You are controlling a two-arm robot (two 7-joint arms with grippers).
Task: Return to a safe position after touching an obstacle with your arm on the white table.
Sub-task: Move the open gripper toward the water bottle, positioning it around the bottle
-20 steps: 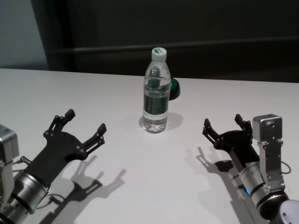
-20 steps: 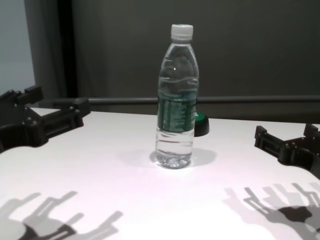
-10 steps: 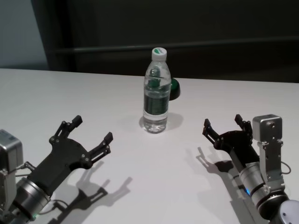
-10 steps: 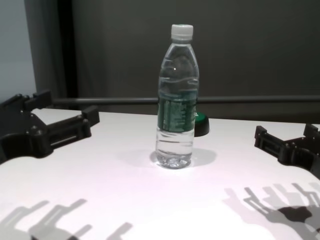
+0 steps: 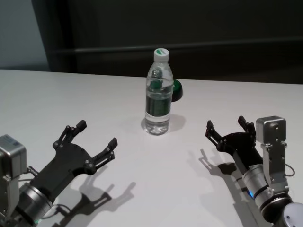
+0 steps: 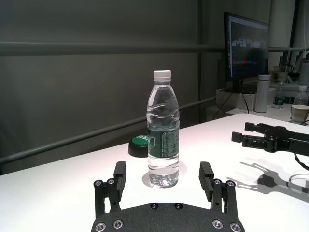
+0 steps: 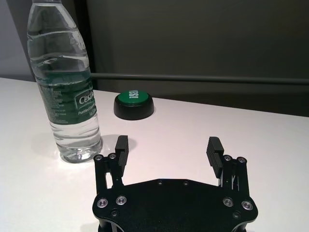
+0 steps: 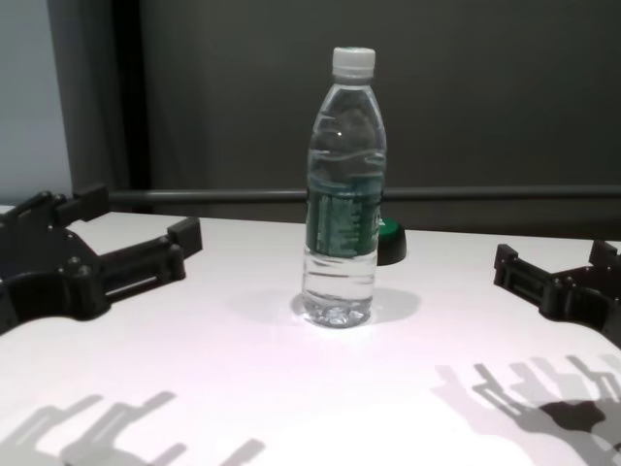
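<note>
Head view: the bottle [image 5: 158,91] stands upright on the white counter [image 5: 71,99] before a dark wall, both tools well short of it. Left tool [image 5: 96,135] and right tool [image 5: 226,125] are spread, empty. Left wrist view: a monitor [image 6: 246,48] beyond the bottle. Right wrist view: a green-topped puck [image 7: 134,104] just behind the bottle.

**Surfaces and finishes**

The water bottle [image 8: 341,194] is clear glossy plastic with a ribbed white plastic cap [image 8: 353,62] and a dark green printed label [image 7: 68,103]. The tabletop [image 5: 156,165] is smooth matt white. Both the left gripper [image 5: 96,138] and the right gripper [image 5: 226,126] are matt black with shiny metal screws.
</note>
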